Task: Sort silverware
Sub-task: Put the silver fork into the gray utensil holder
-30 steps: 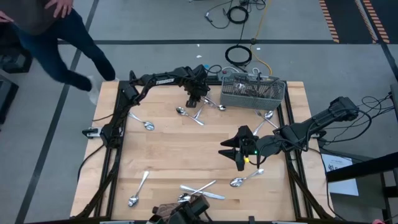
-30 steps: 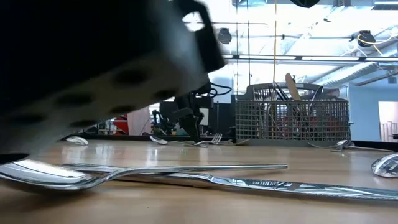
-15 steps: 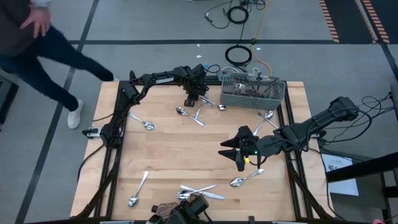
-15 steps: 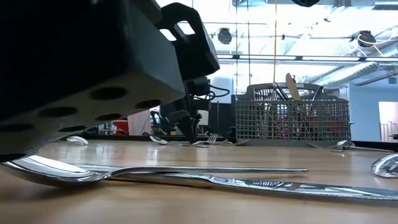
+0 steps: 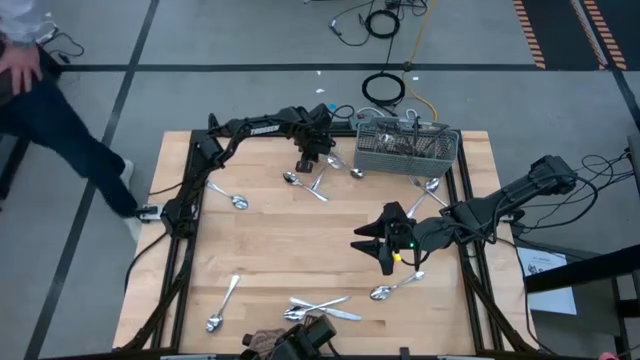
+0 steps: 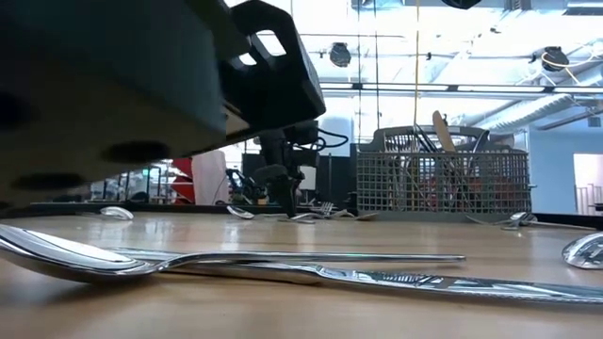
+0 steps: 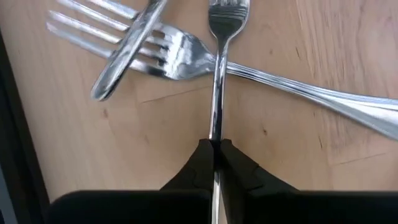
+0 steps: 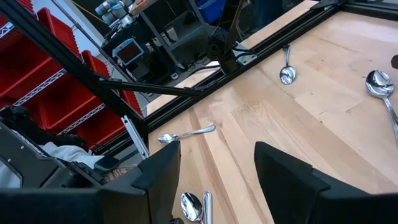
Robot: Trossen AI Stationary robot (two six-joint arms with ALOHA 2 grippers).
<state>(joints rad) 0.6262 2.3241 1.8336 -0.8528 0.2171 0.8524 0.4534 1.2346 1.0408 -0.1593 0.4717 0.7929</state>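
Jaws pinching fork [image 7: 217,93], handle end hidden

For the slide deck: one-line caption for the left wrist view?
Left gripper shut on the handle of a fork that lies across a second fork on the wooden table.

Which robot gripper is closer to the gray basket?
Left. The left gripper is right beside the basket, shut on a fork on the table. The right gripper, open, hangs over the table's middle, farther from the basket.
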